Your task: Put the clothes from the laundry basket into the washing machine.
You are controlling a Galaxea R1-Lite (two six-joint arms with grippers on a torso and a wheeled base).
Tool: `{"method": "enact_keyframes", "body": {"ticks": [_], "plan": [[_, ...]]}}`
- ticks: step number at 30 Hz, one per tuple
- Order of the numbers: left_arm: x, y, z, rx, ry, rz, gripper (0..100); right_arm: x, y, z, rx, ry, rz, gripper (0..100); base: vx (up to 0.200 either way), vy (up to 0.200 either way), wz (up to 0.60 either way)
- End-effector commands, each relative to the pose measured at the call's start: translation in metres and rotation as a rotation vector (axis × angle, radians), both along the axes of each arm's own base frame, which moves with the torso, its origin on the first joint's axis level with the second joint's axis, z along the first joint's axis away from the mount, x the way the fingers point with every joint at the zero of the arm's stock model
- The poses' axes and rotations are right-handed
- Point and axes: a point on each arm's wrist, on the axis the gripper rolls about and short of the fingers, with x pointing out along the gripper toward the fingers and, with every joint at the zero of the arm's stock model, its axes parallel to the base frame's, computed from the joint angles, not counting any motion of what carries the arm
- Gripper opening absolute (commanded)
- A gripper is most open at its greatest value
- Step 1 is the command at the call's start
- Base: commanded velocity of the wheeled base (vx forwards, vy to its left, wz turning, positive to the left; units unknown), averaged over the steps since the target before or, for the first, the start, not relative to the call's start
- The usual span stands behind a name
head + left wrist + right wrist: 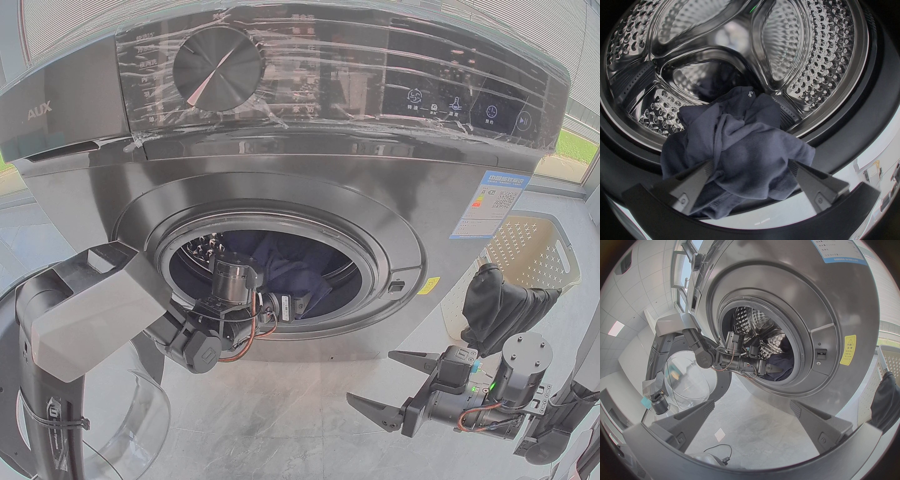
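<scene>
The washing machine (400, 206) stands with its round opening uncovered. A dark navy garment (747, 147) lies bunched at the drum's mouth, partly over the rubber seal; it also shows as navy cloth (294, 262) inside the opening. My left gripper (750, 162) is at the mouth, open, its fingers either side of the navy bunch without closing on it. My right gripper (370, 376) hangs open and empty above the floor, in front of the machine and to the right. Farther right stands the white laundry basket (537, 250), with a black garment (500, 306) draped over its near rim.
The machine's glass door (125, 412) is swung out at the lower left, beside my left arm. Grey tiled floor (300, 412) lies open between the machine and my right gripper. A thin cable (718, 447) lies on the floor.
</scene>
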Motion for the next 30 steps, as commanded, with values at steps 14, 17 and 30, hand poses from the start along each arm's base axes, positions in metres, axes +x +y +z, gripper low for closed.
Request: {"method": "enact_keyframes", "body": {"ticks": [14,17,30], "plan": [[0.022,-0.007,0.015,-0.078,-0.066,0.022,0,0.001,0.001,0.000,0.001,0.001,0.001,100,0.000,0.000,0.00],[0.033,-0.014,0.027,-0.167,-0.105,0.052,0,0.001,0.001,0.000,0.002,0.000,0.001,100,0.000,0.000,0.00],[0.071,-0.024,0.047,-0.307,-0.323,0.113,0,0.001,0.001,0.000,0.003,-0.001,0.001,100,0.000,0.000,0.00]]}}
